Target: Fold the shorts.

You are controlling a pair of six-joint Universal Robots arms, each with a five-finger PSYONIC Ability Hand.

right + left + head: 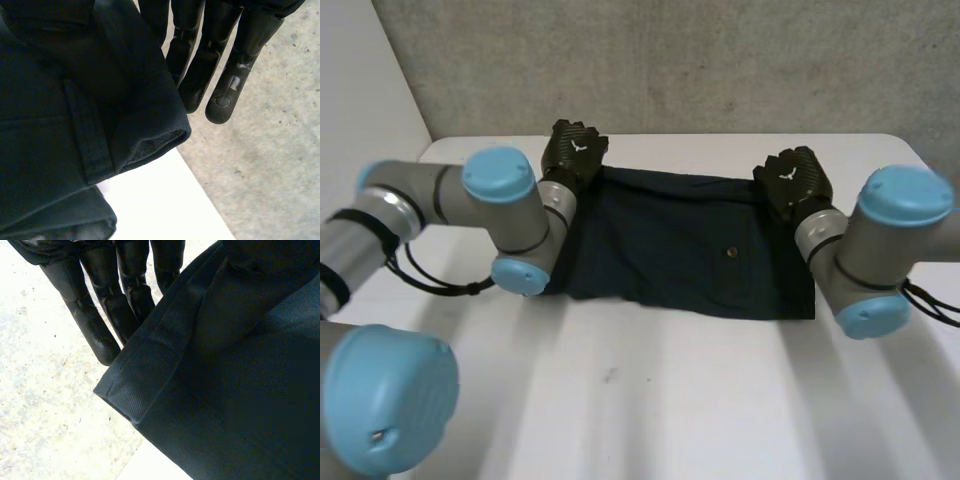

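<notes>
As both far corners are pinched, thumb against straight fingers, left hand (pixel 575 150) far-left and right hand (pixel 795 180) far-right, the dark shorts (pixel 680 245) lie spread on the desk (pixel 670 400), probably for folding the far edge nearward.

The shorts (pixel 680 245) are matt, dark woven cloth with a fine twill rib. The left hand (pixel 574 150) has smooth black plastic fingers (pixel 95 325) with a dull sheen. The table (pixel 650 400), across the lower frame, is smooth and white. The wall (pixel 720 60), at the top, is rough and grey.
</notes>
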